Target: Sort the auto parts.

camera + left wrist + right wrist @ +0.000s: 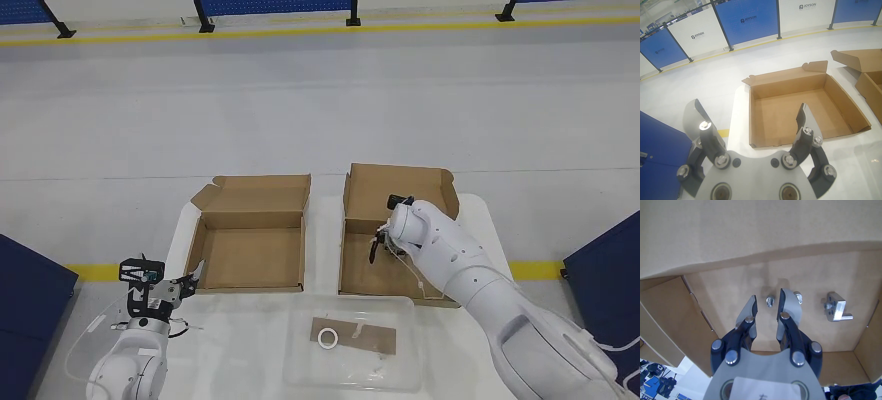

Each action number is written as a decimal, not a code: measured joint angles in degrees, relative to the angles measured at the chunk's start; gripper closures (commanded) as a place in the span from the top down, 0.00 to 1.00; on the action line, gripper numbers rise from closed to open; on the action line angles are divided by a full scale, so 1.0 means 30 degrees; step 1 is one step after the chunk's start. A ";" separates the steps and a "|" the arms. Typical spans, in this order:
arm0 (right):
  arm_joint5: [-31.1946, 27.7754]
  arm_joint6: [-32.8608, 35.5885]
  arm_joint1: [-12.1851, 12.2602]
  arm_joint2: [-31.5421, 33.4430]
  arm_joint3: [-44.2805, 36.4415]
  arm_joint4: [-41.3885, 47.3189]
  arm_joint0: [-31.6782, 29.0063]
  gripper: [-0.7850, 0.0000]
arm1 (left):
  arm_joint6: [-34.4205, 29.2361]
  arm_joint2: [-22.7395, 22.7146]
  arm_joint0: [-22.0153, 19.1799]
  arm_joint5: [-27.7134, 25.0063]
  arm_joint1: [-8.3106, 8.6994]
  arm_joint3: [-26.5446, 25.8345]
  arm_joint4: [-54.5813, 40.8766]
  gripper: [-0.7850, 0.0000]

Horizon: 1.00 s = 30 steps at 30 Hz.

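Right wrist view: right gripper [767, 298] is hovering, fingers half-open, over a stiff, slippery-looking bolt [770, 300]; pinching its shank seems best.

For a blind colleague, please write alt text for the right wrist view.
The open right gripper hangs over the floor of a cardboard box, with a bolt seen between its fingers. Another bolt and a metal bracket lie nearby.

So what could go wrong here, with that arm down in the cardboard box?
The open right end effector hangs over one small bolt, with a second bolt right beside a finger; a sideways move might knock either. The right box has walls close by, so the arm could snag one and shift the box.
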 measured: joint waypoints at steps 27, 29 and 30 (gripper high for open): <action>-0.6999 0.5982 0.5167 1.2652 -1.5386 0.1219 -0.9545 1.00 | 0.0000 0.0000 0.0000 0.0000 0.0000 0.0000 0.0000 1.00; -0.8500 0.6800 0.5437 1.4112 -1.6114 0.2489 -1.0609 1.00 | 0.0000 0.0000 0.0000 0.0000 0.0000 0.0000 0.0000 1.00; -0.9139 0.7161 0.5534 1.4675 -1.6311 0.3068 -1.0997 1.00 | 0.0000 0.0000 0.0000 0.0000 0.0000 0.0000 0.0000 1.00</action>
